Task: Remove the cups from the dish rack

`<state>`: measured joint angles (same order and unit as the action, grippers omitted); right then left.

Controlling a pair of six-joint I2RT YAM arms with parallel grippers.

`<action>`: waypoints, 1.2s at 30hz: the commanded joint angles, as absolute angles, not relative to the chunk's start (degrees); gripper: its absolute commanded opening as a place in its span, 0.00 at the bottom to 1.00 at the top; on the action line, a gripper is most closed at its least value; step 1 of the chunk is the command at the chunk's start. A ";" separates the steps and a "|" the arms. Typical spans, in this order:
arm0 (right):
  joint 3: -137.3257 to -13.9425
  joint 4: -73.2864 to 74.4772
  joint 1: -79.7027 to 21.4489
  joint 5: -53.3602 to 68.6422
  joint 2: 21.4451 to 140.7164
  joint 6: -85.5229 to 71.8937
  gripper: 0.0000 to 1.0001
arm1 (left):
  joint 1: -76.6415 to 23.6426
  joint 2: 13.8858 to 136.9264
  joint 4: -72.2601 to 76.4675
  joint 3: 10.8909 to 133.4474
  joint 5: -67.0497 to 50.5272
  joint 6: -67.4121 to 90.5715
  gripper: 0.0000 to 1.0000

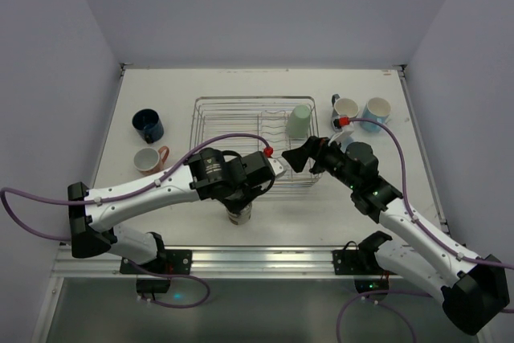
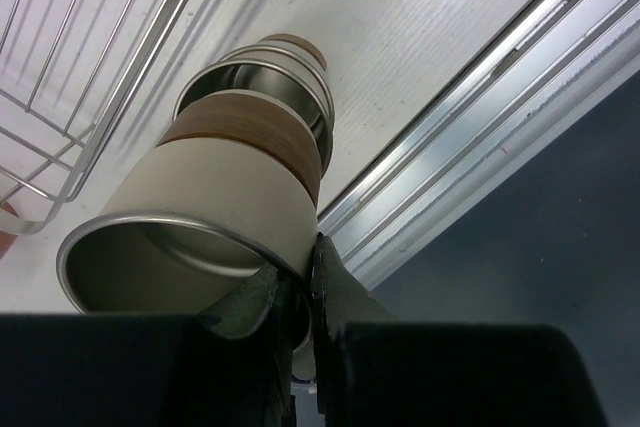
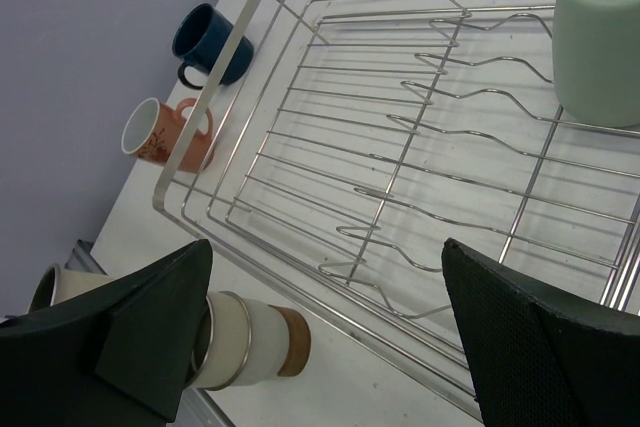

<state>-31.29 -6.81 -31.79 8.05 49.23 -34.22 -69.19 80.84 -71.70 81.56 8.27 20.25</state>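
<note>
The chrome dish rack (image 1: pixel 241 110) stands mid-table and holds one mint green cup (image 1: pixel 299 121) at its far right, also in the right wrist view (image 3: pixel 600 37). My left gripper (image 2: pixel 300 277) is shut on the rim of a brown-and-cream tumbler (image 2: pixel 220 207). The tumbler's brown base (image 1: pixel 238 213) meets the metal rim of a second tumbler (image 2: pixel 275 72) on the table in front of the rack. My right gripper (image 3: pixel 330 327) is open and empty over the rack's near right corner (image 1: pixel 299 157).
A navy mug (image 1: pixel 148 125) and a salmon pink mug (image 1: pixel 149 158) stand left of the rack. A white mug (image 1: pixel 345 108) and a light blue mug (image 1: pixel 376 110) stand to its right. The metal rail of the table's front edge (image 2: pixel 480 147) runs close to the tumblers.
</note>
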 commanded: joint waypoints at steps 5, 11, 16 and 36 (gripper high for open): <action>-32.96 -7.47 -31.55 6.77 48.78 -33.31 0.99 | -69.61 80.95 -72.42 80.77 8.35 18.02 0.18; -32.87 -7.47 -31.55 6.86 48.78 -33.40 0.99 | -69.61 80.95 -72.25 81.03 8.96 18.11 0.27; -32.96 -7.38 -31.55 5.89 48.69 -33.31 0.99 | -69.61 80.77 -71.72 83.14 11.07 18.54 0.35; -41.65 5.44 -31.46 -10.54 47.52 -30.15 0.40 | -68.73 77.44 -35.87 82.54 23.46 16.44 0.44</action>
